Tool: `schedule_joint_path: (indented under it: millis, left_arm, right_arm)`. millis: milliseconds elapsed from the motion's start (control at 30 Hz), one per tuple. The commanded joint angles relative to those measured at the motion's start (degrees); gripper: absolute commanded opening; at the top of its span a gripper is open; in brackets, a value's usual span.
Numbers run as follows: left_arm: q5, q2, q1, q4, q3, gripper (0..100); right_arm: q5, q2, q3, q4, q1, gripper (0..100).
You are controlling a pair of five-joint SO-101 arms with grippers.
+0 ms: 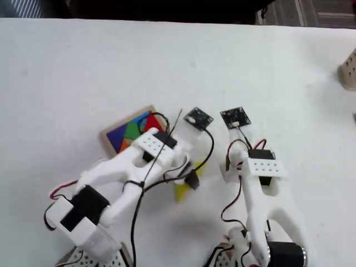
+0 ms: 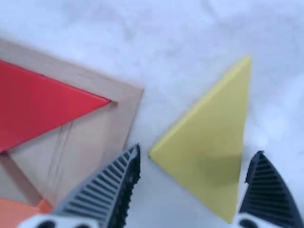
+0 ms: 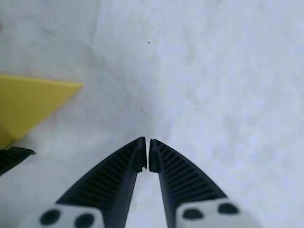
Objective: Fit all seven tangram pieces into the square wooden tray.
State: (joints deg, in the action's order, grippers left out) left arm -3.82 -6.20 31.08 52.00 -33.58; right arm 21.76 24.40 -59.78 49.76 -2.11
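White, faintly marbled with grey, across the table point(image 1: 167, 55). Pale natural wood with faint grain lines on the tray point(image 2: 126, 97). Flat solid colours on its pieces: red piece point(image 2: 38, 104), orange piece point(image 2: 19, 213), blue piece point(image 1: 115, 138), green piece point(image 1: 132, 130). Bright yellow, unmarked, on the triangle point(image 2: 209, 142). Black with fine ribbing on the left gripper point(image 2: 197, 151) and right gripper point(image 3: 146, 154), white at the bases. White shells and black motor blocks on the left arm point(image 1: 111, 172) and right arm point(image 1: 267, 200); red and black for the wires point(image 1: 136, 211). Beige with dark dots on the block point(image 1: 349, 69).
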Motion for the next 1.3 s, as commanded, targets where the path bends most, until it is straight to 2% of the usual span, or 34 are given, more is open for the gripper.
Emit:
schedule_joint_path:
  millis: [0,100,200,367,633,800,1167,1267]
  left_arm:
    - [-0.2,1.8,-0.8,-2.1,0.5,35]
    - [0.2,1.7,-0.8,-2.5,1.0,35]
    - [4.4,1.7,-0.7,-2.5,0.5,35]
    - [5.1,1.7,1.8,0.1,0.4,35]
    - [5.2,1.7,2.7,1.8,0.4,16]
    - [4.8,1.7,2.7,1.6,0.4,24]
    - [5.2,1.8,2.2,1.7,0.8,26]
    - [5.4,1.8,2.2,1.8,0.6,34]
  right_arm:
    - [0.6,0.0,2.7,0.3,0.4,1.9]
    - [0.6,0.0,2.7,0.3,0.2,1.9]
    - [0.6,0.0,2.7,0.3,0.4,1.9]
    - [0.6,0.0,3.0,1.0,0.4,1.9]
    - [0.6,0.0,3.0,1.0,0.4,1.9]
    - [0.6,0.0,3.0,1.0,0.4,1.9]
    - [0.6,0.1,3.0,1.0,0.2,1.9]
    - [0.6,0.1,3.0,1.0,0.1,1.9]
